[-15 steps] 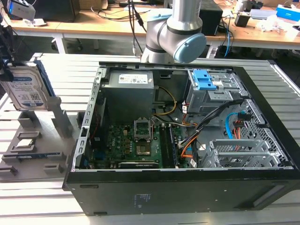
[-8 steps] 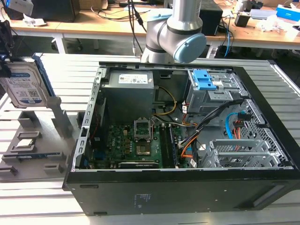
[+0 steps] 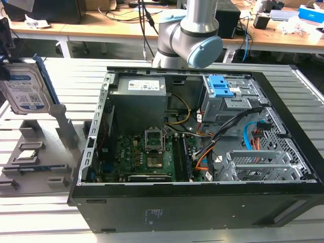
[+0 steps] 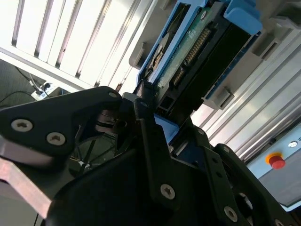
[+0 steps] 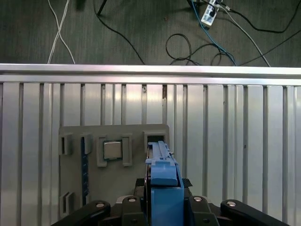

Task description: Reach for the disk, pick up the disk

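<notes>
The disk (image 3: 23, 90), a silver-grey drive with a white-and-blue label and a blue rail frame, stands on edge at the exterior view's far left, just above the grey holder (image 3: 38, 152). My gripper (image 3: 5, 55) holds it from above at the picture's edge. In the first wrist view the disk's blue rail (image 5: 164, 181) sits between the black fingers of the gripper (image 5: 164, 207), over the holder's slot (image 5: 155, 139). The second wrist view has the disk's connector edge and green board (image 4: 195, 52) gripped by the gripper (image 4: 155, 117), which is shut on it.
An open black computer case (image 3: 283, 202) fills the middle of the slatted metal table (image 5: 235, 141), with a blue clip (image 3: 221, 86) in its drive bay. The holder carries a small square silver chip (image 5: 113, 150). Cables (image 5: 188, 42) lie on the floor beyond the table edge.
</notes>
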Motion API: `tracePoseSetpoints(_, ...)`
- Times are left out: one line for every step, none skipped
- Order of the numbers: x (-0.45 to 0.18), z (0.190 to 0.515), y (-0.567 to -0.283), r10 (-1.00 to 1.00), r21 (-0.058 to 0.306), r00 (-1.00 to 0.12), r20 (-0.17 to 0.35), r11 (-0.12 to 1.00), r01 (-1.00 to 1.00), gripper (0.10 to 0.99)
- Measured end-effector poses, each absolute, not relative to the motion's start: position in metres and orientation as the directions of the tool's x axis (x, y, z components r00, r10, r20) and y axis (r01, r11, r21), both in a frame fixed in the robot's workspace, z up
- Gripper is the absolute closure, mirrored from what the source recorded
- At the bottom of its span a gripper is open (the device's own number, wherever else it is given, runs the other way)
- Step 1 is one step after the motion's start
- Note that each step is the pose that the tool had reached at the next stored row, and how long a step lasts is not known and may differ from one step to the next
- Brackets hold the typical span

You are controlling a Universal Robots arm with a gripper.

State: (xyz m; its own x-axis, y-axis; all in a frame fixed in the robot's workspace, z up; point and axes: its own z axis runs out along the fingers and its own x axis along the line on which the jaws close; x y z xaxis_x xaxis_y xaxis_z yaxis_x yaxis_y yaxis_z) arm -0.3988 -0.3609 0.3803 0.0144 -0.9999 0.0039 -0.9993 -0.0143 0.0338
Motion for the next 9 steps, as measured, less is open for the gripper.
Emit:
tracePoseSetpoints(-0.3988,0.3818,-0.3609,-1.0,0.034,0.014,0.004,-0.014,-0.999,0.722)
tracePoseSetpoints(-0.3988,0.3836,-0.3609,-1.0,0.034,0.014,0.004,-0.014,-0.999,0.722)
tracePoseSetpoints(-0.3988,0.3847,-0.3609,-1.0,0.034,0.014,0.004,-0.014,-0.999,0.722)
tracePoseSetpoints(-0.3988,0.3857,-0.3609,-1.0,0.034,0.014,0.004,-0.014,-0.999,0.722)
tracePoseSetpoints(-0.3989,0.3865,-0.3609,-1.0,0.034,0.014,0.004,-0.014,-0.999,0.722)
tracePoseSetpoints(-0.3988,0.3875,-0.3609,-1.0,0.034,0.014,0.004,-0.014,-0.999,0.722)
tracePoseSetpoints(-0.3988,0.3887,-0.3609,-1.0,0.034,0.014,0.004,-0.014,-0.999,0.722)
tracePoseSetpoints(-0.3988,0.3897,-0.3609,-1.0,0.034,0.014,0.004,-0.014,-0.999,0.722)
tracePoseSetpoints(-0.3989,0.3909,-0.3609,-1.0,0.034,0.014,0.004,-0.014,-0.999,0.722)
